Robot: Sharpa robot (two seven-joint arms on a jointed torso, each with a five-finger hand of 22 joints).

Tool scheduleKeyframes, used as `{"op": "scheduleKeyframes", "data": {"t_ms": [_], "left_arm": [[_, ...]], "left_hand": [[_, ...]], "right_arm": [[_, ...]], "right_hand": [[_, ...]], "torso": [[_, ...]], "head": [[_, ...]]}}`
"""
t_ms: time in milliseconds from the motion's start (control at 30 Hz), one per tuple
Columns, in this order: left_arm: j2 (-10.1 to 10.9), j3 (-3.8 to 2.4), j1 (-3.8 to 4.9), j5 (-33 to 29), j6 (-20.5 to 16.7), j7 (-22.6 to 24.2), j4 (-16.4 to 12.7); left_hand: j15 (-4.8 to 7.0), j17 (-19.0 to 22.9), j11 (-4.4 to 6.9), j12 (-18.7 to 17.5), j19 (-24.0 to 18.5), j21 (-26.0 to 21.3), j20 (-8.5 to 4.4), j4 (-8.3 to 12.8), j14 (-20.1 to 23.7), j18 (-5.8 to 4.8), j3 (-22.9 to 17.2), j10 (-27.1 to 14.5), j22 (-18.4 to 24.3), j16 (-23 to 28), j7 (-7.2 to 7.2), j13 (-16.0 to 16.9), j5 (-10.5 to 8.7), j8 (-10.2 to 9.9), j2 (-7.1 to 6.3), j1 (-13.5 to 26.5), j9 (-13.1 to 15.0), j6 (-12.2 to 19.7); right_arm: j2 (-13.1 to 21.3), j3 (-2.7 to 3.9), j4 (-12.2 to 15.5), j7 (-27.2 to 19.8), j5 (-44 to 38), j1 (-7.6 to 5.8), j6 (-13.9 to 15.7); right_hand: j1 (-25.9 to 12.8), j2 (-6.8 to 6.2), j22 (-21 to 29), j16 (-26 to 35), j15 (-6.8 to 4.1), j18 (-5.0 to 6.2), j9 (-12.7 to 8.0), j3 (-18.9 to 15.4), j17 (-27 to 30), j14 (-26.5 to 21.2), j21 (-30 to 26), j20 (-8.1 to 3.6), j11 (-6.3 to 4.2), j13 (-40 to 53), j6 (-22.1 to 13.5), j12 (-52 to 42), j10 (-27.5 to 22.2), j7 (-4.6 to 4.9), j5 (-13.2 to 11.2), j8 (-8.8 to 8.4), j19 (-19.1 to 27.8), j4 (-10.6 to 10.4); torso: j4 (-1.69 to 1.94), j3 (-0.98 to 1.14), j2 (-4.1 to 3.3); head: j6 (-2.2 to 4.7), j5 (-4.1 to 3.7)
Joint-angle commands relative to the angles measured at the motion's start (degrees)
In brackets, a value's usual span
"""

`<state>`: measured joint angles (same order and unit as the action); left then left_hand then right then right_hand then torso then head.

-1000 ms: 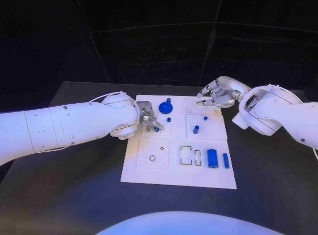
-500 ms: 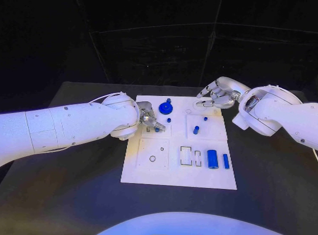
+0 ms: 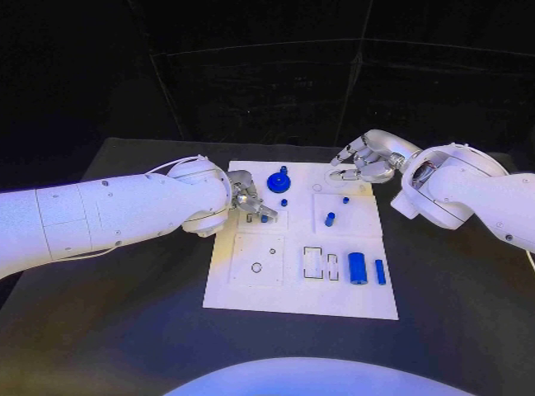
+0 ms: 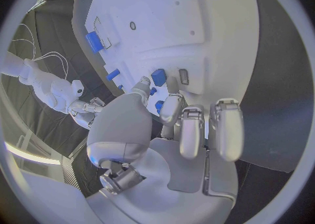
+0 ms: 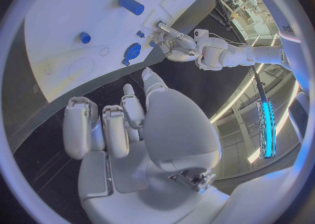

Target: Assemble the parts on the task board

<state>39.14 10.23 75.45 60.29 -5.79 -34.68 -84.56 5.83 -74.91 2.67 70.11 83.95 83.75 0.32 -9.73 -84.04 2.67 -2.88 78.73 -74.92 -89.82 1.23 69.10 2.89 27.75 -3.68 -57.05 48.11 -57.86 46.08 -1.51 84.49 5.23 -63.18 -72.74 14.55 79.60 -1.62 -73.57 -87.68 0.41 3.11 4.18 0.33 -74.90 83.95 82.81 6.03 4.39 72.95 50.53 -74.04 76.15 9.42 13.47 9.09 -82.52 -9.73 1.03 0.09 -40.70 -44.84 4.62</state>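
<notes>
The white task board (image 3: 293, 290) lies mid-table. My left hand (image 3: 248, 200) is over its left far part, and thumb and a finger are at a square blue part, beside a small blue part. My right hand (image 3: 360, 163) hovers at the board's far right corner with its fingers loosely bent and nothing in them. A round blue disc (image 3: 279, 181), a small peg (image 3: 283, 201), a taller peg (image 3: 329, 219), a blue cylinder (image 3: 358, 266) and a blue bar (image 3: 380, 271) are on the board.
The black table (image 3: 124, 330) surrounds the board. Rectangular slots (image 3: 313, 261) and a round hole (image 3: 256, 267) show in the board's near half. In the right wrist view, the left hand (image 5: 172, 42) reaches over the board (image 5: 72, 8).
Both hands have barely moved. The left hand's fingers have shifted slightly around the square blue part.
</notes>
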Motion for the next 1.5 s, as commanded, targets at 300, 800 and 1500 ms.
{"op": "scheduleKeyframes", "data": {"t_ms": [300, 800, 1500], "left_arm": [[2.71, -4.52, 2.02, -3.25, 4.92, 1.97, -1.57], [-3.1, -4.46, 5.22, -3.04, 12.37, 2.14, 12.77], [-8.07, -2.12, 4.46, -0.03, 17.92, 2.14, 21.82]], "left_hand": [[-0.51, -15.09, -0.89, -3.58, 2.14, -2.16, 0.28, 0.25, -5.96, -0.23, 2.42, -2.43, -5.27, -0.18, 1.07, -3.51, -0.2, -1.42, 1.59, -4.2, -0.55, 2.86], [-1.69, -15.09, -2.24, -5.35, 1.68, -3.35, 1.45, -1.54, -5.96, 0.06, 6.32, -3.99, -4.18, -0.18, 2.59, -5.38, -0.2, -5.51, 3.96, -5.93, -4.47, 4.38], [-1.71, -15.09, -2.19, -4.75, 1.95, -2.93, 1.61, -3.71, -5.96, -0.05, 9.57, -3.58, -4.77, -0.18, 2.48, -4.99, -0.21, -6.49, 5.2, -5.44, -6.44, 2.69]], "right_arm": [[-0.02, 0.04, -0.88, -0.62, -0.48, -0.11, -0.02], [-0.45, 0.03, -1.17, -0.71, -0.48, -0.11, 0.22], [-0.76, 0.03, -1.21, -0.78, -0.48, -0.11, 0.18]], "right_hand": [[-0.63, 0.18, 0.11, 0.38, -0.29, 0.3, -0.08, -0.36, -10.38, 4.85, -0.3, 0.12, 0.13, -0.07, 0.06, 0.21, -0.39, 0.06, 0.25, 0.31, 0.43, 0.08], [-0.73, 0.25, 0.16, 0.39, -0.3, 0.31, -0.09, -0.45, -10.38, 4.85, -0.34, 0.11, 0.13, -0.03, 0.01, 0.17, -0.37, 0.06, 0.29, 0.34, 0.45, -0.06], [-0.71, 0.35, 0.17, 0.4, -0.3, 0.31, -0.1, -0.46, -10.36, 4.85, -0.35, 0.11, 0.13, -0.02, -0.05, 0.15, -0.36, 0.06, 0.38, 0.34, 0.45, -0.11]], "torso": [[0.03, 0.04, 0.07], [-0.21, 0.03, -0.17], [-0.1, -0.02, -0.11]], "head": [[0.69, -0.22], [1.73, 0.5], [1.21, 0.49]]}}
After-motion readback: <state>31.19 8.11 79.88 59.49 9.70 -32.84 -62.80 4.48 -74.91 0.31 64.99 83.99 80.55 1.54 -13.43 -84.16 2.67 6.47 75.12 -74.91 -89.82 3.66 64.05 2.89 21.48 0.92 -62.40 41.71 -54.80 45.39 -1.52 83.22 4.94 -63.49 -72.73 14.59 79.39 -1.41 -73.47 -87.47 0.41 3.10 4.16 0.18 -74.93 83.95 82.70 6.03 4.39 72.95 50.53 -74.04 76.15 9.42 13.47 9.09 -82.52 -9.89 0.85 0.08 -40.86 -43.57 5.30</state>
